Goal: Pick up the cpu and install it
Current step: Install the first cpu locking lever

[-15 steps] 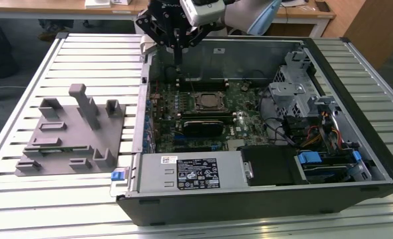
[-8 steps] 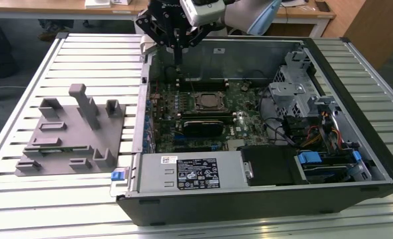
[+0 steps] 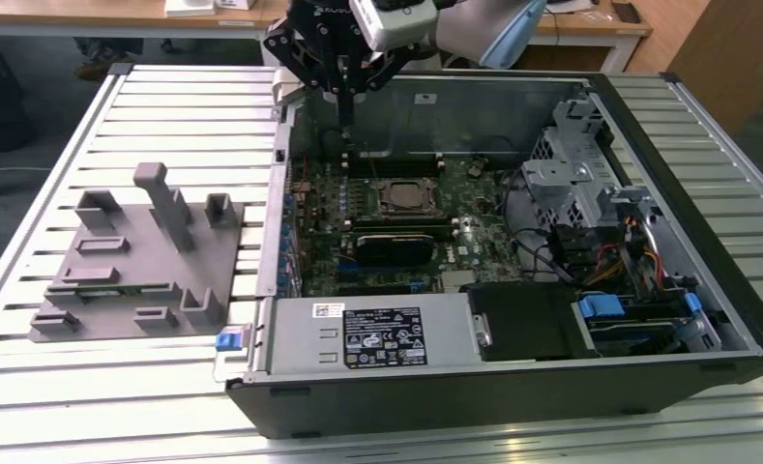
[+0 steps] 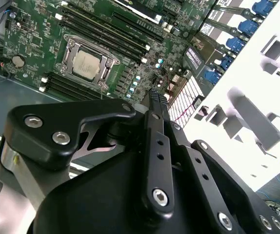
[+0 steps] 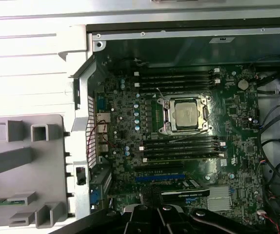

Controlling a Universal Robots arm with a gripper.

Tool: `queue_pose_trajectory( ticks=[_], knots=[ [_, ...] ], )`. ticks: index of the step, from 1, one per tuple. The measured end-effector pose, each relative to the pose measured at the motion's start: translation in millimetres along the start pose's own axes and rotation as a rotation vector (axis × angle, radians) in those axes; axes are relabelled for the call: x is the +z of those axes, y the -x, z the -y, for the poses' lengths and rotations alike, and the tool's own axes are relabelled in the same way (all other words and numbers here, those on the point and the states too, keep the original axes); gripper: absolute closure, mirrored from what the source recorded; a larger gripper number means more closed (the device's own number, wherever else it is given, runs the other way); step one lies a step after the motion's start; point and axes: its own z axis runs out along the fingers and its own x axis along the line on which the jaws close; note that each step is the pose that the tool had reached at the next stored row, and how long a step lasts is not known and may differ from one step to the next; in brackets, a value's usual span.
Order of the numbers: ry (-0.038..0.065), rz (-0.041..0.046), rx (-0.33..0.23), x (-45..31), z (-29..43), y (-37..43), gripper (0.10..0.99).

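The cpu lies flat in its socket on the green motherboard inside the open computer case; its silvery top also shows in both wrist views. My gripper hangs above the back of the case, toward the exterior view's left of the socket and well above the board. Its black fingers meet in one thin line, shut with nothing between them. In the second wrist view the gripper's tip points at the board beside the memory slots, apart from the cpu.
A grey plastic fixture stands on the slatted table at the exterior view's left of the case, with a green memory stick in it. The case wall, power supply and drive cage surround the board.
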Motion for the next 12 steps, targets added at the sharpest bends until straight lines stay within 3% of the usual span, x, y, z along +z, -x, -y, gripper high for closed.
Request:
queue_pose_trajectory(
  ticks=[5,6,12],
  knots=[
    [0.000,0.0000,0.000,3.3,-1.4,0.2,0.973],
    [0.000,0.0000,0.000,4.0,-2.2,0.2,0.914],
    [0.000,0.0000,0.000,9.2,-9.7,0.6,0.914]
  ],
)
